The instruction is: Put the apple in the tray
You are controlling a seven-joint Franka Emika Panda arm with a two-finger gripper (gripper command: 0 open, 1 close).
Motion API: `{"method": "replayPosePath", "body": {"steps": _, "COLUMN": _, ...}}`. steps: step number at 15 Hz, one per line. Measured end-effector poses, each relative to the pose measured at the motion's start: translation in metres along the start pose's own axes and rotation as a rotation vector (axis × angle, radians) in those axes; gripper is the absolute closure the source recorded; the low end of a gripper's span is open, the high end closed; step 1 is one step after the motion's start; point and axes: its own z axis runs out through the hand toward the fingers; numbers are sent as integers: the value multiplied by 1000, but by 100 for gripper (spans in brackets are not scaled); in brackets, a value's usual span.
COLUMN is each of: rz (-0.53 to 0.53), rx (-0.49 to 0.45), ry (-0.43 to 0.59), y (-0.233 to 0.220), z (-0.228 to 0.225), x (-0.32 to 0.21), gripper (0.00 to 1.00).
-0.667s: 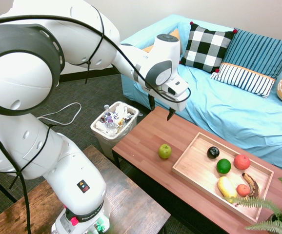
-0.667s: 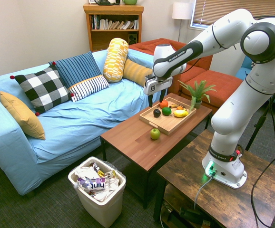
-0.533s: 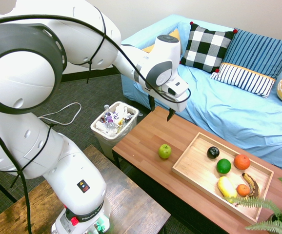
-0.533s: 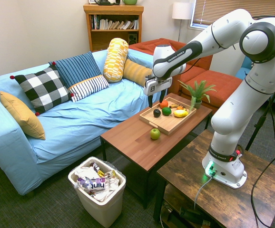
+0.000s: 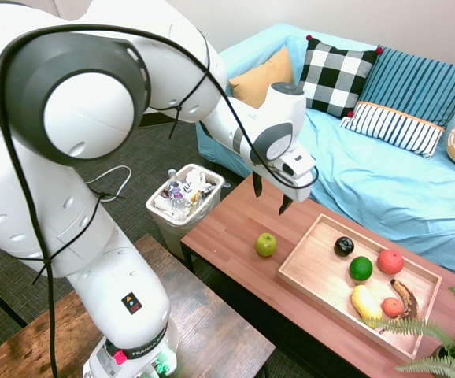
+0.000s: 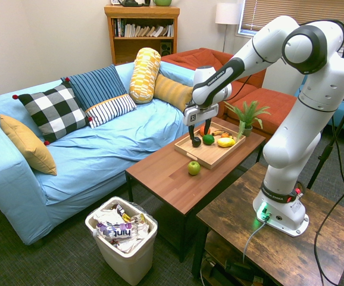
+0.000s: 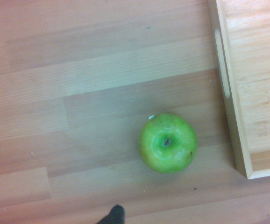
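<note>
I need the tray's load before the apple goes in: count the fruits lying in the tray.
6 in the tray: black fruit, dark green fruit, red-orange fruit, a second, smaller one, lemon-yellow fruit, browned banana. The fern may hide more.

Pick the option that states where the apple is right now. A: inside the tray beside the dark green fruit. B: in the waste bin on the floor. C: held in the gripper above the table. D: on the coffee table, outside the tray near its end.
D: the apple sits on the bare coffee table, just outside the tray, while the gripper hangs open and empty above it.
</note>
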Motion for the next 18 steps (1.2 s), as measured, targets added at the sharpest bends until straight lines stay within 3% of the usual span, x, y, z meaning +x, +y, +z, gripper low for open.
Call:
{"method": "replayPosePath", "body": {"steps": 6, "rz": 45, "rx": -36, "ry": -41, "y": -8, "z": 84, "x": 15, "gripper": 0}}
{"method": "replayPosePath", "body": {"steps": 18, "rz": 94, "rx": -24, "ry": -81, "y": -30, "z": 150, "x": 35, "gripper": 0}}
